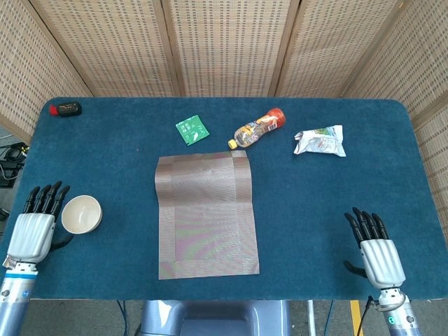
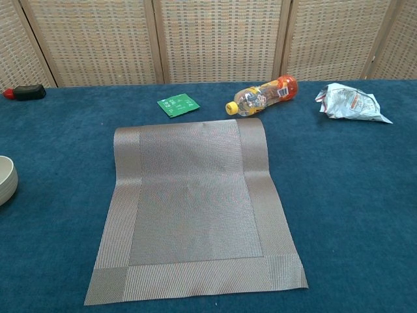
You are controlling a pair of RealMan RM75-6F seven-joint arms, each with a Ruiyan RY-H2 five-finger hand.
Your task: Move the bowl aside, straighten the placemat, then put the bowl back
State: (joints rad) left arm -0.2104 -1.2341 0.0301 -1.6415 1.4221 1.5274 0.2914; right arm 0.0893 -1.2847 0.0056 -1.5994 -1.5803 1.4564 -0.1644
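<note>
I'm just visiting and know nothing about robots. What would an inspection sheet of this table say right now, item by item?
Surface: table covered in dark blue cloth.
Job's things: placemat lies near the middle with its far end curled, nothing on it; bowl stands upright on the cloth to its left, apart from it.
Clutter: green packet, plastic bottle on its side, crumpled wrapper, small black and red object at the far left corner.
Hands: left hand beside the bowl, fingers spread, holding nothing; right hand at the near right edge, likewise empty.
Cables: dark cables beyond the table's left edge.
Surroundings: woven screen panels behind the table.
</note>
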